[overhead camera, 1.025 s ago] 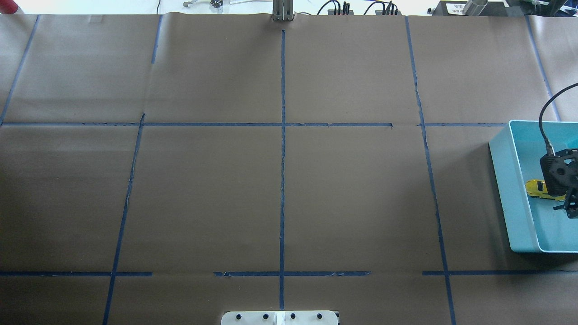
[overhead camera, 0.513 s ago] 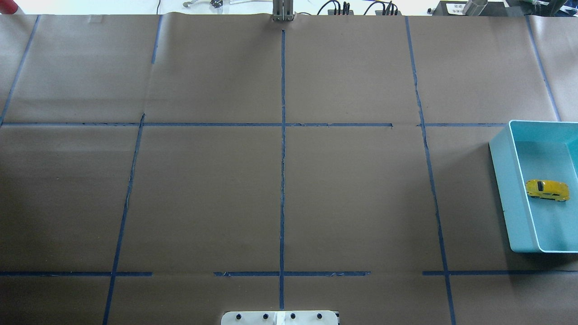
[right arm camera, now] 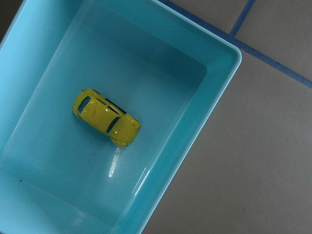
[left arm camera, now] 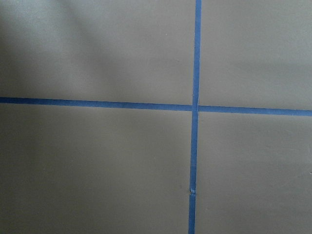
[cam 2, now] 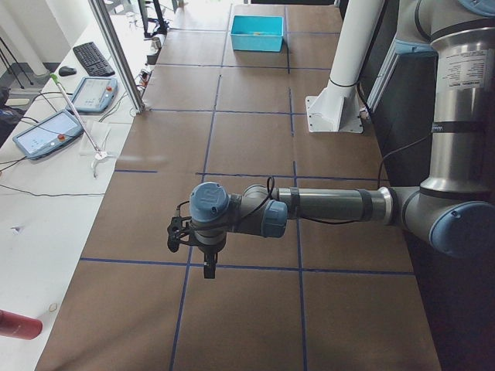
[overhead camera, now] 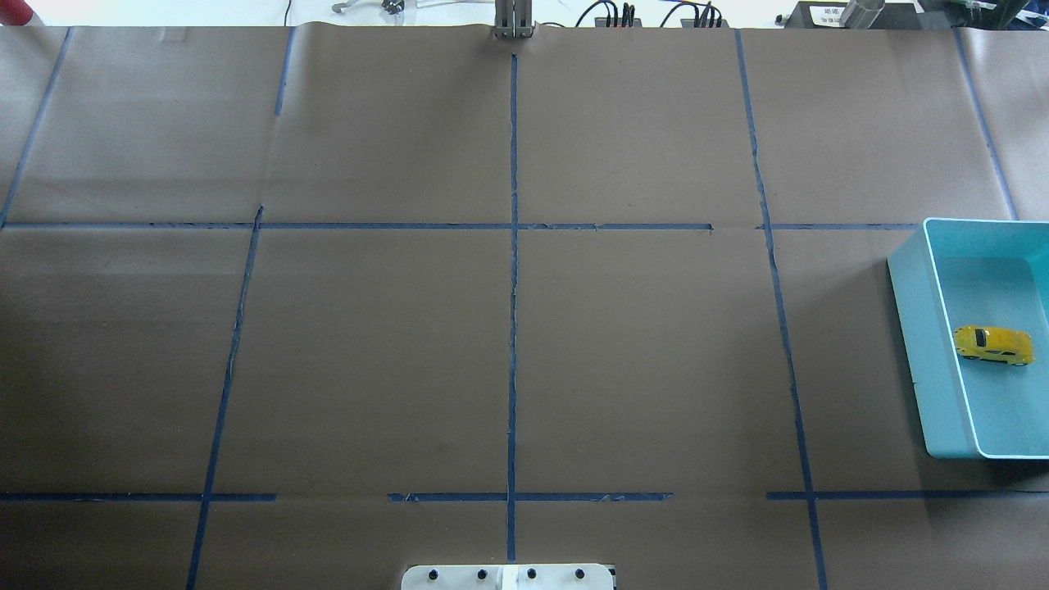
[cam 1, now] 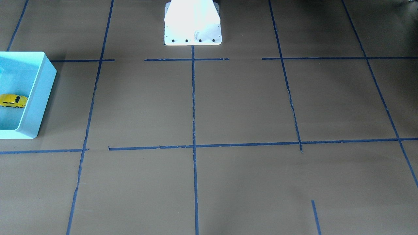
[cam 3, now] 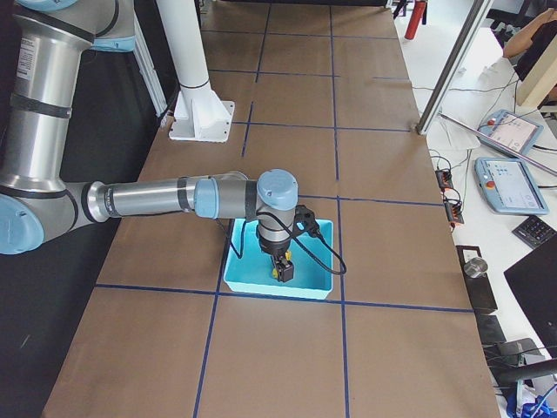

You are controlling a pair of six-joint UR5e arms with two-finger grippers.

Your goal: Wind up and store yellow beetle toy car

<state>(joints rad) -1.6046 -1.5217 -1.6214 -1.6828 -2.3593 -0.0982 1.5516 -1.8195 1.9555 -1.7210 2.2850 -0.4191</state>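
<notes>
A yellow beetle toy car (right arm camera: 106, 117) sat on its wheels inside a light blue bin (overhead camera: 910, 328) at the right end of the brown-papered bench (overhead camera: 508, 344).
The right tool (cam 3: 284, 273) hung above the bin, over the car. The left tool (cam 2: 207, 267) hung over bare bench, well apart. Whether either of the 2 tools was open or closed could not be told.

The yellow beetle toy car (right arm camera: 107, 117) is tiny, bright and glossy, with a rounded body, dark windows and small black wheels. It stands upright on its wheels, roof up, on the floor of the light blue bin (right arm camera: 219, 78), lying crosswise to the bin's long walls.
</notes>
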